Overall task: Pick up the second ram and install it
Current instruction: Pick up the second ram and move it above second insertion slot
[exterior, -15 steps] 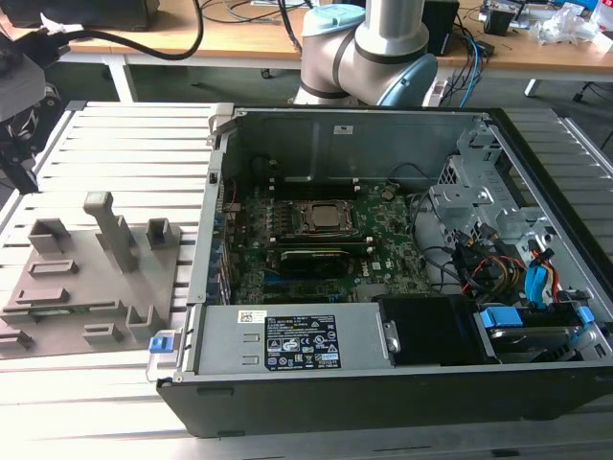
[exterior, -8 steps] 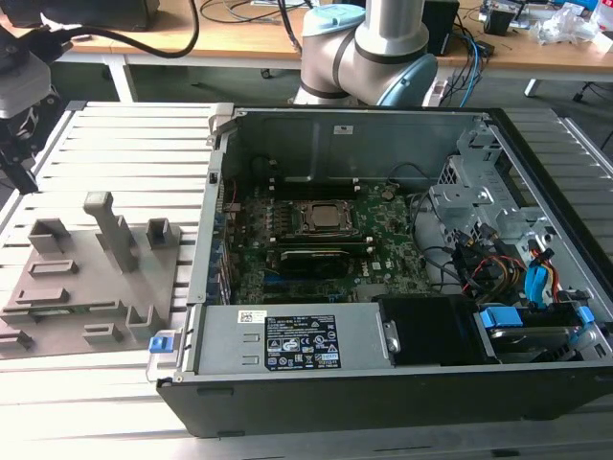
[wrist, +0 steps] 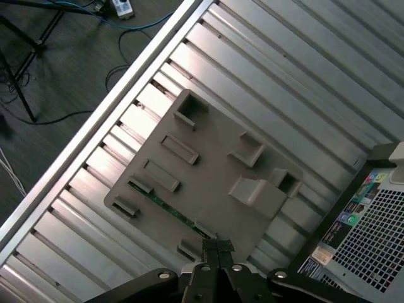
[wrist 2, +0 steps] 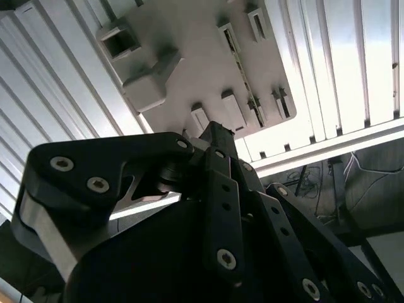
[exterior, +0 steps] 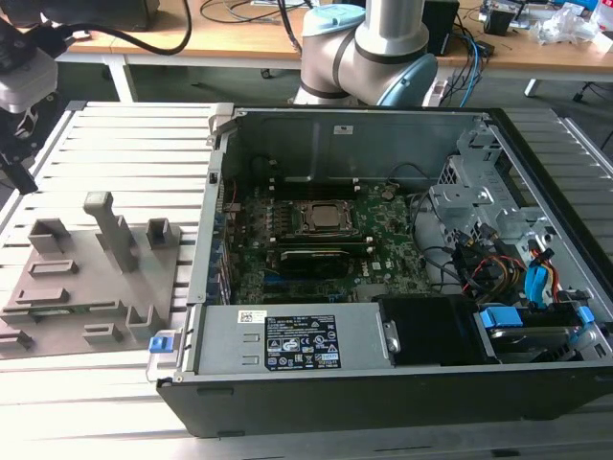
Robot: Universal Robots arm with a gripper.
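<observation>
The second ram [wrist: 168, 210] stands on edge in a slot of the grey holder tray [wrist: 208, 170], only its thin green edge showing in the first wrist view. In the exterior view the tray [exterior: 86, 287] sits at the lower left of the frame on a slatted metal table [exterior: 124, 144], just beside the open computer case [exterior: 335, 117] with its motherboard [exterior: 383, 240]. The gripper [wrist: 218, 247] hangs over the tray's near edge, apart from the ram, its fingers pressed together and holding nothing.

Small-print stickers [exterior: 305, 350] on the power supply [exterior: 220, 347], nothing legible
</observation>
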